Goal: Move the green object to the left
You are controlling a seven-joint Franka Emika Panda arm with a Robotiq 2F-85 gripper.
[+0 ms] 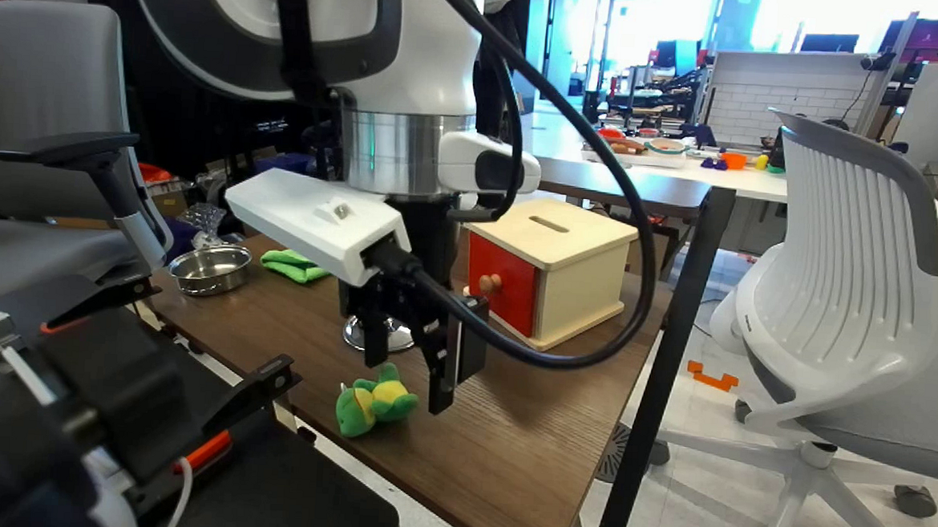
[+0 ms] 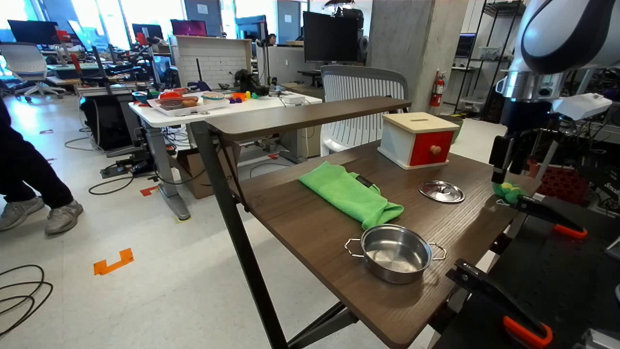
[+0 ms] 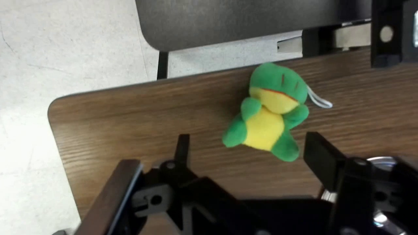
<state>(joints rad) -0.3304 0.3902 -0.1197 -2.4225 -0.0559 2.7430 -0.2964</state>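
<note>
You seem to prepare the grasp: your gripper [image 1: 408, 382] stands spread near the green toy [image 3: 267, 116], so centre, then close.

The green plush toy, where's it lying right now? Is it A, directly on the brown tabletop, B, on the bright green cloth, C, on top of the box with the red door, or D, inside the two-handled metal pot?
A, as the wrist view shows the green plush toy lying yellow belly up, directly on the brown tabletop, with its head toward the table's edge.
</note>
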